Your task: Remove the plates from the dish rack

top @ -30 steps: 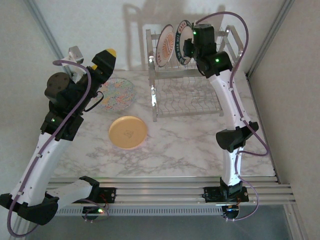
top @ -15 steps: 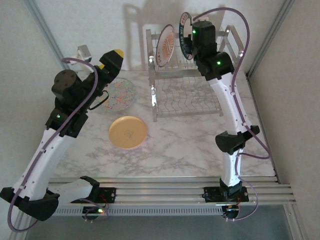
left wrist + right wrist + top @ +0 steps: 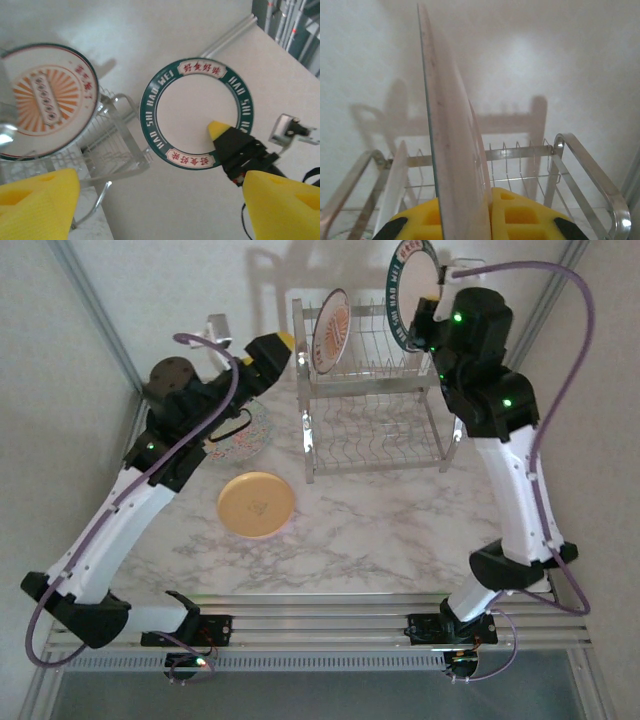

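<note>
Fingers [image 3: 520, 215] of the right gripper [image 3: 424, 325] are pinched tight on the green plate [image 3: 405, 280]. They hold it by its edge, standing up, high over the back of the rack [image 3: 375, 435]. The orange plate [image 3: 332, 330] stands in the top shelf of the rack, at the left end. The left gripper [image 3: 275, 343] has its yellow fingers wide apart with nothing in them, up near the orange plate. The yellow plate [image 3: 256, 504] lies flat on the table [image 3: 400, 530]. The flower plate [image 3: 245, 435] lies behind it, partly under the left arm.
</note>
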`<action>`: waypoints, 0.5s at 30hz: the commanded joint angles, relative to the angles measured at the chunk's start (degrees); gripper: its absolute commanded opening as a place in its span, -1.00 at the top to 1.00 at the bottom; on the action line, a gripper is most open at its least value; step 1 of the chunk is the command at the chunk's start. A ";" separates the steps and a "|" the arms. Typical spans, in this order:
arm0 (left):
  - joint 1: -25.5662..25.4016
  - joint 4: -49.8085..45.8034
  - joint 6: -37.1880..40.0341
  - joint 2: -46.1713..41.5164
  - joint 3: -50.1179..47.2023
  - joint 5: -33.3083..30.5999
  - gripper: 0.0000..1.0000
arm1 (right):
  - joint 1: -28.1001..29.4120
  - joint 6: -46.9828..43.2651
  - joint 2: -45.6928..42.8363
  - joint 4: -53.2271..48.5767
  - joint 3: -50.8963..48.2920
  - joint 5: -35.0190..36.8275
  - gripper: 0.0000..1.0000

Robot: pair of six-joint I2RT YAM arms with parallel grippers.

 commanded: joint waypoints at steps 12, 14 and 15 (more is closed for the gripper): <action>-6.83 0.21 2.36 14.84 13.50 7.92 -0.68 | -11.94 24.86 -7.78 3.50 -6.90 -38.57 1.00; -7.08 0.58 2.01 16.23 14.74 8.61 -0.66 | -12.27 27.07 -8.30 4.48 -8.37 -41.53 1.00; -7.17 0.30 1.92 16.76 15.27 8.63 -0.63 | -12.32 27.90 -8.59 4.91 -9.14 -42.58 1.00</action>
